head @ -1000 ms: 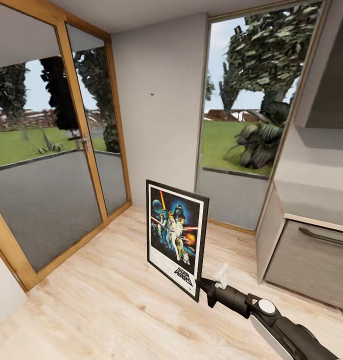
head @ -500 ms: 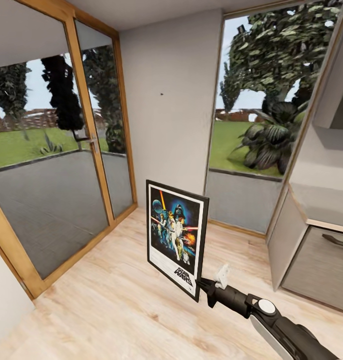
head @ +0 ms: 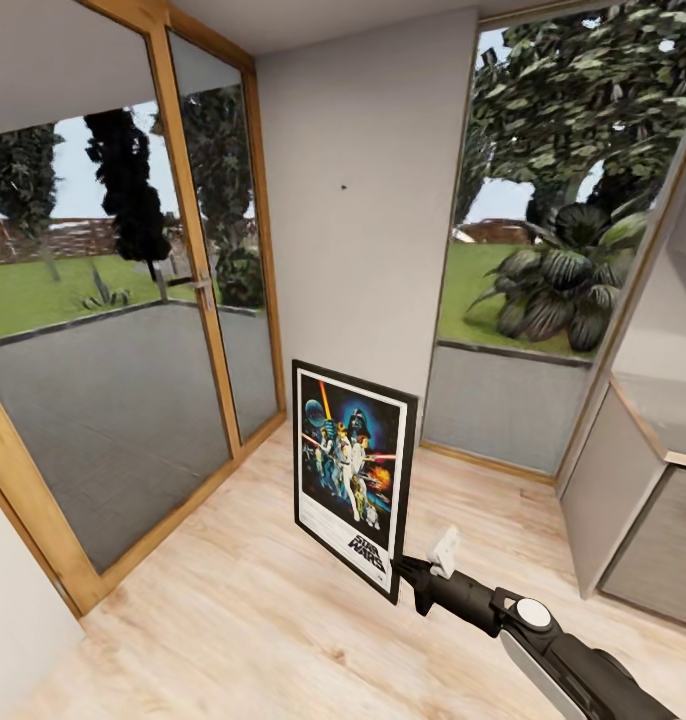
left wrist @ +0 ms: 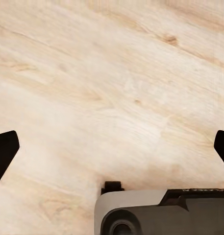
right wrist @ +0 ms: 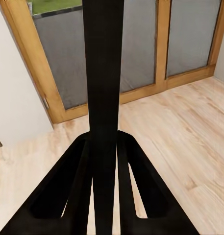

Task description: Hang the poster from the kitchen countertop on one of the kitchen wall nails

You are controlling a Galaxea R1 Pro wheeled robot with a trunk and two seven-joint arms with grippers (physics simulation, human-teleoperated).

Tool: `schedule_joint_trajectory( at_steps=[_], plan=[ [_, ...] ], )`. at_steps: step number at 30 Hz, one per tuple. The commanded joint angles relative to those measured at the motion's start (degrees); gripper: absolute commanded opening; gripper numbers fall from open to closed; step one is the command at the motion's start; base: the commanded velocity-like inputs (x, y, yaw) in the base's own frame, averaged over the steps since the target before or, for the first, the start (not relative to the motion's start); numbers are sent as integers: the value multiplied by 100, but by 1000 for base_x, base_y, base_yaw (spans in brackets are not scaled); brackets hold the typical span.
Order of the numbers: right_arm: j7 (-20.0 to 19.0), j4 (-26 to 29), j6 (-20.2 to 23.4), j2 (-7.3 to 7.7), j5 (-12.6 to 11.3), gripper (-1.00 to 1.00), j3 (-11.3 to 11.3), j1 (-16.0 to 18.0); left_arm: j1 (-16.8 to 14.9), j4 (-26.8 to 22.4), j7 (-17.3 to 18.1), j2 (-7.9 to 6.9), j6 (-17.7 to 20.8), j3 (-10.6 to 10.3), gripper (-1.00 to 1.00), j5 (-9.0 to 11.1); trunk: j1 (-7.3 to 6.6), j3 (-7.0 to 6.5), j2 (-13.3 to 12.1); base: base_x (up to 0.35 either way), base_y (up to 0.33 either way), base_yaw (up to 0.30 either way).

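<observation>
The poster (head: 351, 472), black-framed with a white border and dark-blue Star Wars art, stands upright in mid-air over the wood floor. My right gripper (head: 403, 573) is shut on its lower right corner. In the right wrist view the poster (right wrist: 103, 83) shows edge-on as a black strip clamped between my two dark fingers (right wrist: 77, 191). A wall nail (head: 344, 186), a tiny dark dot, sits high on the off-white wall panel between the windows, well above the poster. In the left wrist view my left gripper (left wrist: 112, 149) is open over bare plank floor, its fingertips (left wrist: 4, 152) at the picture's edges.
Tall wood-framed glass doors (head: 113, 330) run along the left. A window (head: 553, 260) with garden plants is right of the wall panel. Grey cabinets (head: 643, 470) stand at the right. Pale plank floor (head: 233, 600) lies open between them.
The camera has moved closer and turned left: the wall, nail and windows have shifted right and grown, and the cabinets slid toward the right edge. The poster stays held the same way.
</observation>
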State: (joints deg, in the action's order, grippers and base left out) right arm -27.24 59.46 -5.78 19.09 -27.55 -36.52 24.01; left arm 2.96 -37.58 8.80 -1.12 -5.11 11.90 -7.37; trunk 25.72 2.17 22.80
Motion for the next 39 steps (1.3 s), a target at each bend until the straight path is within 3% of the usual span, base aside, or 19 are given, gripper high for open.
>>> schedule_joint_trajectory(
  at_steps=[1,6,12,33,39],
  plan=[
    [-16,-4,-11,4,-60,-100,-22,12,0,-20,37,5,11,25,100,-59,6,11,12,203,316,0],
    [-22,-4,-11,6,-64,-100,-22,11,8,-54,62,9,382,0,100,-61,6,11,12,207,316,0],
    [-22,-4,-3,7,-60,-100,-22,15,10,9,681,-6,467,2,100,-91,6,11,12,209,316,-63],
    [-18,-4,-2,0,-57,-100,-22,9,8,21,761,-62,450,23,100,-89,6,11,12,203,316,-286],
    [-18,-4,-2,0,-57,-100,-22,12,9,22,761,-64,450,31,100,-89,6,11,12,194,316,-116]
  ],
)
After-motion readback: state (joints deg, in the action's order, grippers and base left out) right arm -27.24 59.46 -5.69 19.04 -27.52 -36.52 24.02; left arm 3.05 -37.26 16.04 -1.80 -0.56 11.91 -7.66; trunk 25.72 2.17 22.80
